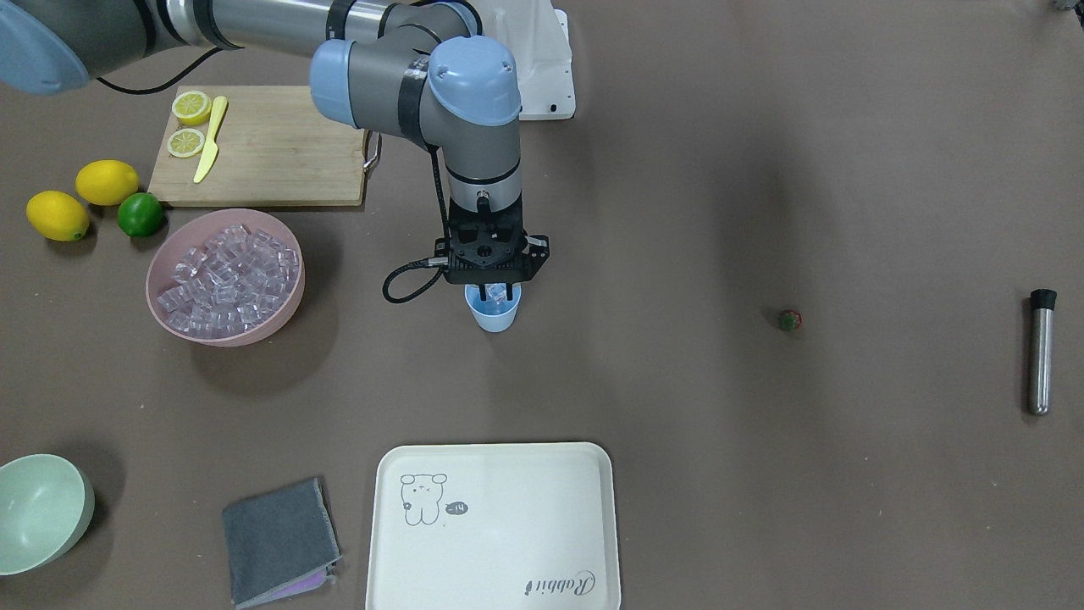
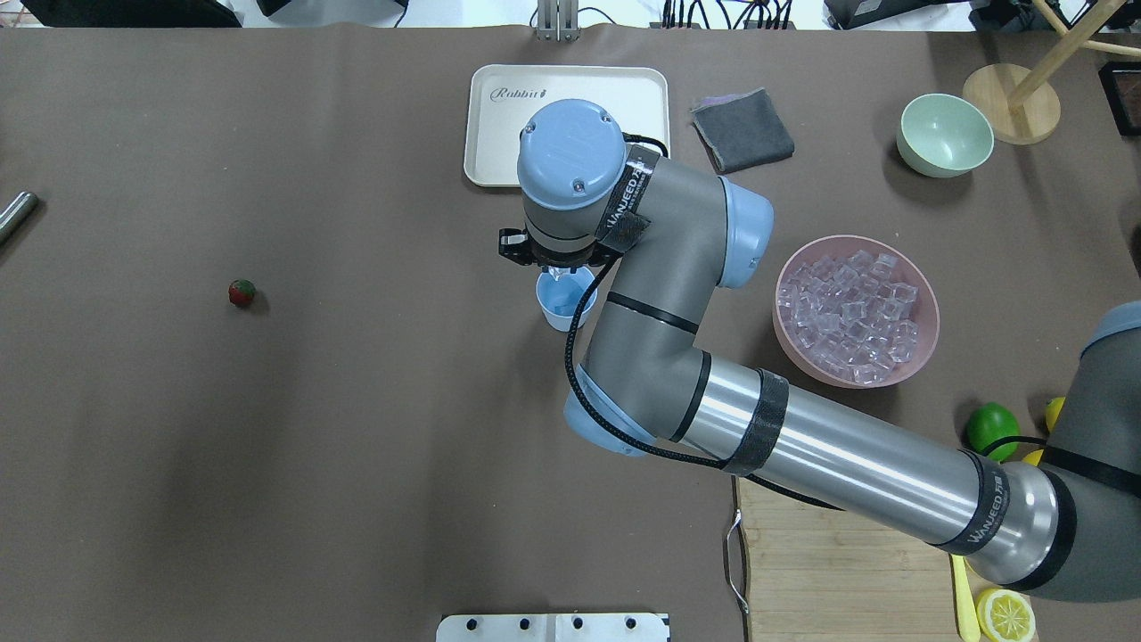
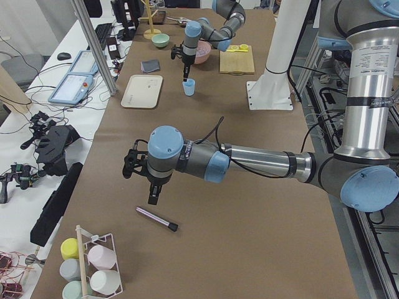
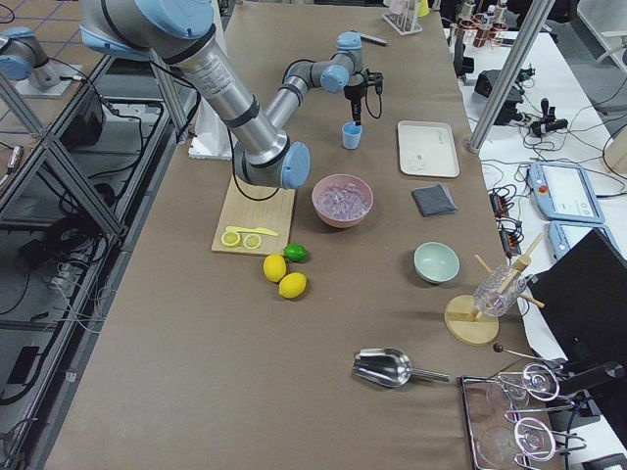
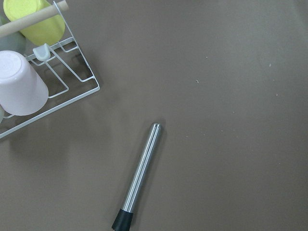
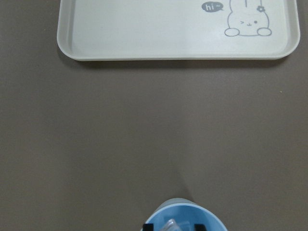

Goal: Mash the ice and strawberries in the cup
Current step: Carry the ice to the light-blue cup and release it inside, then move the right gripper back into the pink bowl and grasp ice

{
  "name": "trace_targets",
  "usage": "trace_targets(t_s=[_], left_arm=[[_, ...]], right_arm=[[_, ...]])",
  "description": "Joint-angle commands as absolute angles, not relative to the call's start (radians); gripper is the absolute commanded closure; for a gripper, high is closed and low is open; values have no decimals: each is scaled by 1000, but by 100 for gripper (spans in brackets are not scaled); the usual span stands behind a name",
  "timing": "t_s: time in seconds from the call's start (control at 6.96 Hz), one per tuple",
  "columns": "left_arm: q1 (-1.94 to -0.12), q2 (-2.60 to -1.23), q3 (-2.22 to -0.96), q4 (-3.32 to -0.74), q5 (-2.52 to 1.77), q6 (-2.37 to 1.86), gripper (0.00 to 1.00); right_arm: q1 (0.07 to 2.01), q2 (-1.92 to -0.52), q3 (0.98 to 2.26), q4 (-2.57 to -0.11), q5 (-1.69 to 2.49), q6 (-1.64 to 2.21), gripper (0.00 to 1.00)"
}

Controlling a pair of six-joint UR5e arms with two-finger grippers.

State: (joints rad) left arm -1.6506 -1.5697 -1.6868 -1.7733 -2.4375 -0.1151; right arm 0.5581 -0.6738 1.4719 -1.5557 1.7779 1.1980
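Right gripper sits down in the mouth of the blue cup, mid-table. Its fingers are apart with one ice cube between them; cannot tell if pinched. More ice in pink bowl. Strawberry alone on table, well apart from cup. Tray printed "Rabbit", bunny saying "hi~". Arm band reads "WANEED". Left gripper above metal rod; cannot tell whether its fingers are apart.

On my tabletop a wooden cutting board carries two lemon halves and a yellow knife. Just beside it lie two whole lemons and a lime, with a pink bowl near. Along the edge far from me sit a pale green bowl, a folded grey cloth and a cream rabbit tray. A steel rod with a black end lies near a wire rack of cups.
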Motion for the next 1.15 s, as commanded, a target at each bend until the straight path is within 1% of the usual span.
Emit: trace_targets(t_s=[0.0,0.14,0.29,0.43,0.57,0.72,0.86,1.01], left_arm=[[-1651,-1559,-1687,-1773,-2437,-115,2],[-1651,-1559,-1686,-1776,-2437,-115,2],[-1651,-1559,-1686,-1778,-2437,-115,2],[-1651,-1559,-1689,-1779,-2437,-117,2],[-1651,-1559,-1695,-1781,-2437,-117,2],[-1651,-1560,-1700,-1782,-2437,-118,2],[-1651,-1562,-1701,-1782,-2437,-120,2],[-1649,-1565,-1703,-1782,-2437,-120,2]], right_arm=[[557,-683,1476,-1546,1776,1183,1],[557,-699,1495,-1552,1782,1177,1],[561,-769,1576,-1555,1790,1175,1],[580,-889,1694,-1555,1801,1119,1],[622,-985,1772,-1558,1840,995,1],[673,-1064,1822,-1559,1885,926,1],[713,-1177,1880,-1549,1911,832,1],[754,-1252,1902,-1548,1928,718,1]])
